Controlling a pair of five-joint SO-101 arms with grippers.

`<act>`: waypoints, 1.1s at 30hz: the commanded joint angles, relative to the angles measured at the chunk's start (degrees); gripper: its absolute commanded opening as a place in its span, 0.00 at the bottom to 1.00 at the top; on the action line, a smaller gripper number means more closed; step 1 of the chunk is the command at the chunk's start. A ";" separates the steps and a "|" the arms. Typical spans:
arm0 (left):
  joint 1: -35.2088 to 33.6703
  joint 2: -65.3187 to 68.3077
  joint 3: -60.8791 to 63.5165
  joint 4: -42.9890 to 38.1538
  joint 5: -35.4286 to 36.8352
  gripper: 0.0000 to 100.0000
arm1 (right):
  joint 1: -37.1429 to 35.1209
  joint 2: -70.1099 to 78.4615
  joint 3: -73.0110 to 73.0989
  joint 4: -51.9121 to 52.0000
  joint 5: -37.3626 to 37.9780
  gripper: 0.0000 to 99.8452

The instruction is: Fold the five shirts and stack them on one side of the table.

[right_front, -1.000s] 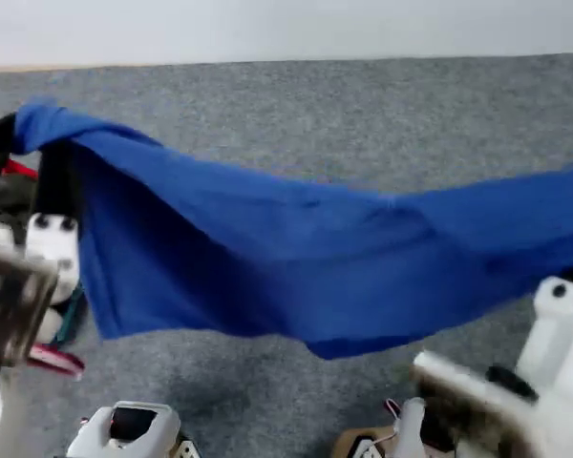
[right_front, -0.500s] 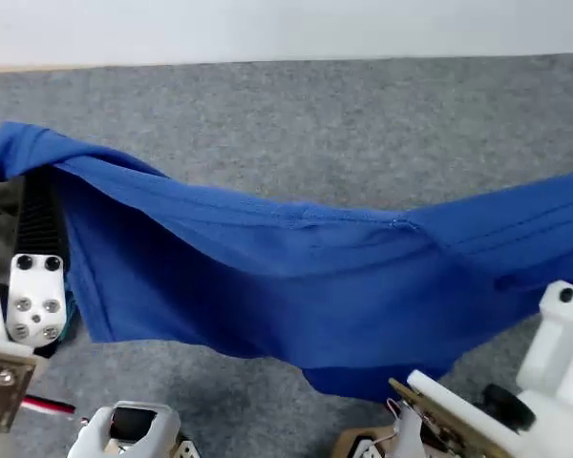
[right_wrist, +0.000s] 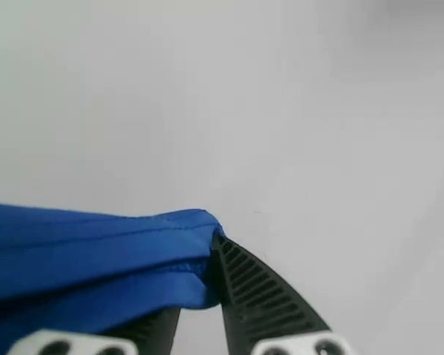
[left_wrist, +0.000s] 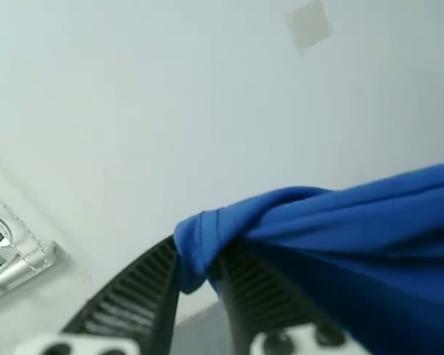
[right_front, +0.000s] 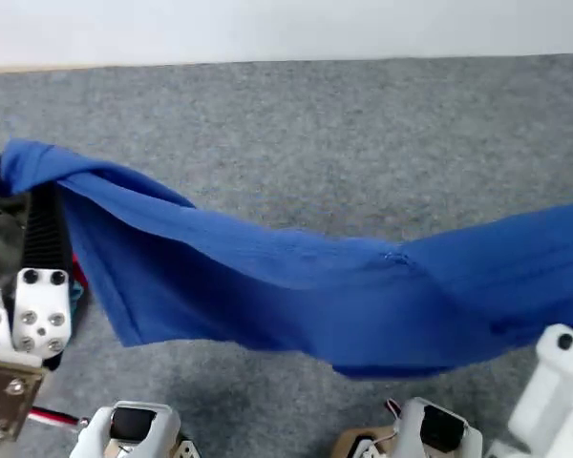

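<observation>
A blue shirt [right_front: 306, 286] is hanging in the air above the grey tabletop [right_front: 315, 114]. It is stretching in a sagging band from the left edge to the right edge, with its lower folds drooping toward the near edge. The left hand [left_wrist: 200, 260] is raised at the left edge, clenching a bunched, twisted corner of the cloth between its ribbed fingers. The right hand [right_wrist: 204, 285] is lifted at the right edge, pinching a stitched hem.
</observation>
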 commanded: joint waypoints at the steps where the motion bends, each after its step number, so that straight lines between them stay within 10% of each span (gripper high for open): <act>1: -0.44 -2.29 5.14 1.05 0.00 0.00 | 0.66 1.10 0.79 -1.01 0.62 0.01; 11: -0.44 -3.08 27.65 -5.19 -0.09 0.00 | 0.13 5.14 16.44 4.53 0.70 0.01; 22: -0.53 0.79 73.71 -46.07 -6.42 0.00 | -13.85 15.25 48.53 -10.95 1.93 0.01; 33: -5.01 36.13 54.55 -58.02 -6.24 0.00 | -17.63 30.11 58.29 -44.44 2.02 0.01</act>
